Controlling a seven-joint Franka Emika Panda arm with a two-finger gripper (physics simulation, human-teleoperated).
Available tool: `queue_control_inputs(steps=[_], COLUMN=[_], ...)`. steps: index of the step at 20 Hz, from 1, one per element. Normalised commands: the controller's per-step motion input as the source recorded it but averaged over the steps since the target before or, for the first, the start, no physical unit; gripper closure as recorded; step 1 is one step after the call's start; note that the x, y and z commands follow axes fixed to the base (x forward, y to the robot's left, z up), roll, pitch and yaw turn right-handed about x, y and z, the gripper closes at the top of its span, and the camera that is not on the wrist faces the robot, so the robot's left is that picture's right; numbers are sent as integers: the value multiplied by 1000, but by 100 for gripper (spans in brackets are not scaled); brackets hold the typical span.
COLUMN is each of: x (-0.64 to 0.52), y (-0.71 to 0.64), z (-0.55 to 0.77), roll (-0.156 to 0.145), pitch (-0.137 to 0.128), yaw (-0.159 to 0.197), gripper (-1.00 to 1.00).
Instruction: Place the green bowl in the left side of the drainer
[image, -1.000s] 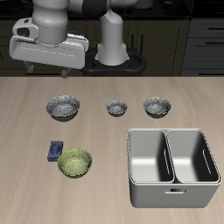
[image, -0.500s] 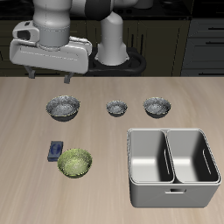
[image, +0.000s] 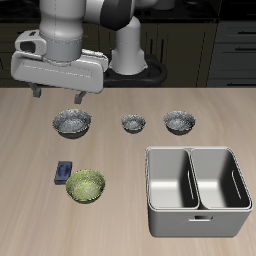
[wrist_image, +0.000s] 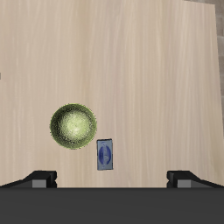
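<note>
The green bowl (image: 85, 186) (wrist_image: 73, 126) sits upright on the wooden table well back from its front edge, with nothing in it. The drainer (image: 197, 212), a grey two-compartment tub, stands well apart from the bowl at the same depth; both its compartments hold nothing, and it is out of the wrist view. My gripper (image: 60, 93) (wrist_image: 112, 179) hangs open high above the table, farther back than the green bowl, over the largest grey bowl. Its fingers are spread wide and hold nothing.
A small blue block (image: 64, 171) (wrist_image: 105, 155) lies close beside the green bowl. Three grey speckled bowls (image: 72, 122) (image: 133, 123) (image: 180, 122) stand in a row farther back. Dark cabinets run behind the table.
My gripper has come lower and slightly toward the table's front, staying open. The bowls, the blue block and the drainer have not moved.
</note>
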Motion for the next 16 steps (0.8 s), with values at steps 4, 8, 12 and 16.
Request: queue_control_inputs(steps=[4,8,12,16], x=[193,173,74,91], y=[160,180,22,-43], z=[-113,-297,-188,-305], roll=[-3,20,1,-8], pitch=[10,35,13,36], yaw=[6,-8,-4,-2], gripper=[-100,-100,-100,-100])
